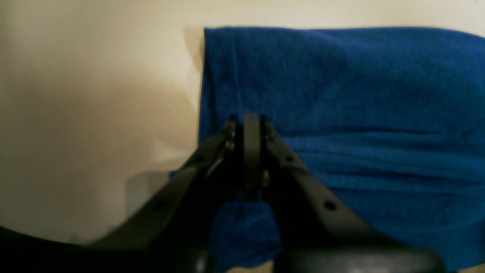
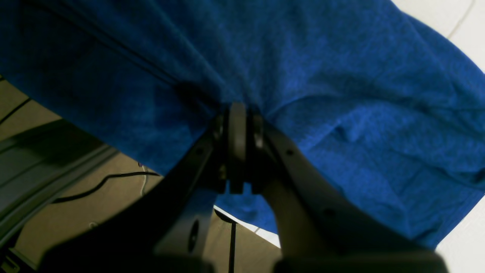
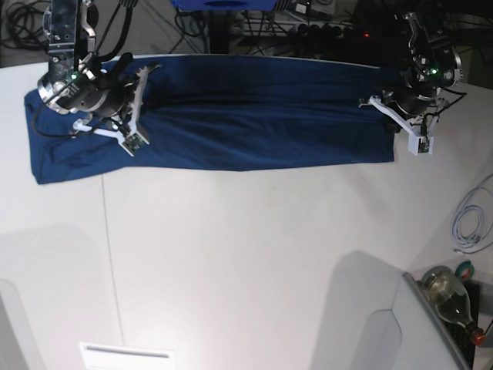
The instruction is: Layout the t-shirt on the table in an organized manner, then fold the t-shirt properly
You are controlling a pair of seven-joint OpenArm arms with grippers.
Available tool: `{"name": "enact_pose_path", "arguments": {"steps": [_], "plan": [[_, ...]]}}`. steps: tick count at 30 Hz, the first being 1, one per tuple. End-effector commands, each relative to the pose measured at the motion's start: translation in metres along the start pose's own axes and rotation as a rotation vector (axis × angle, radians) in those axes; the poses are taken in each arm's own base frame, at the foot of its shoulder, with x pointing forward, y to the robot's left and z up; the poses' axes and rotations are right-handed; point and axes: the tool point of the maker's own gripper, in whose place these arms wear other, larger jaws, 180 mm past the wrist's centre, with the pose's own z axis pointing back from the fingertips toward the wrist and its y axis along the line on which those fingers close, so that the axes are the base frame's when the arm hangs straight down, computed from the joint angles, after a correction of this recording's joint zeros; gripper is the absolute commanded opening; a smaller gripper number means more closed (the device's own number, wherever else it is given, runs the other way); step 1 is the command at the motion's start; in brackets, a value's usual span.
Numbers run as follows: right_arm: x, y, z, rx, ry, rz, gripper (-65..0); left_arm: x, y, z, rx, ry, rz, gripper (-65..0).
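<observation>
The t-shirt [image 3: 231,127] is lying as a long folded band along the table's [image 3: 254,262] far edge; the left gripper [image 1: 251,121] is clamping one end; the right gripper [image 2: 238,110] is pinching bunched fabric at the opposite end.

A coil of pale cable [image 3: 467,222] lay at the right edge of the base view, just above a glass bottle [image 3: 449,295] with a red cap that lay tilted in the lower right corner. A roll of green tape [image 3: 464,269] sat just beside the bottle's top. Along the far side, dark cables [image 3: 23,19] tangled at the upper left, and a blue box [image 3: 223,5] stood at the top centre. In the right wrist view, a black cord [image 2: 102,183] ran across a tan floor [image 2: 68,216] beside a grey metal rail [image 2: 45,170].
</observation>
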Motion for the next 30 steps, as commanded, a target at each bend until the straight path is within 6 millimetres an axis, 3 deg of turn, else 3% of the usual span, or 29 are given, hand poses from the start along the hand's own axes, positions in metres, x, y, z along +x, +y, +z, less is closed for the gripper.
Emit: {"name": "enact_pose_path", "arguments": {"steps": [1, 8, 14, 18, 20, 22, 25, 30], "plan": [[0.005, -0.002, 0.004, -0.008, -0.021, 0.002, -64.1, 0.011, 0.003, 0.002, 0.006, -0.036, -0.008, -65.0], [-0.001, 0.000, 0.003, -0.001, 0.014, -0.004, -62.3, 0.006, 0.003, 0.003, 0.003, -0.025, -0.011, -65.0], [0.012, -0.005, 0.019, -0.045, -0.034, 0.015, -44.0, 0.012, 0.002, 0.008, 0.005, -0.045, -0.020, -65.0], [0.022, -0.040, 0.044, -0.158, -0.091, -0.020, -40.1, 0.030, -0.014, 0.019, -0.007, -0.110, -0.009, -65.0], [0.028, -0.073, 0.049, -0.223, -0.112, -0.069, -40.2, 0.034, -0.023, 0.017, -0.021, -0.127, 0.015, -65.0], [0.027, -0.102, 0.043, -0.253, -0.109, -0.143, -45.2, 0.038, -0.039, 0.008, -0.051, -0.130, 0.034, -65.0], [0.013, -0.147, 0.030, -0.268, -0.076, -0.250, -63.6, 0.031, -0.054, -0.011, -0.093, -0.092, 0.056, -65.0], [-0.026, -0.186, 0.002, -0.233, -0.061, -0.389, -63.5, 0.013, -0.048, -0.030, -0.064, -0.096, 0.117, -65.0]]}}
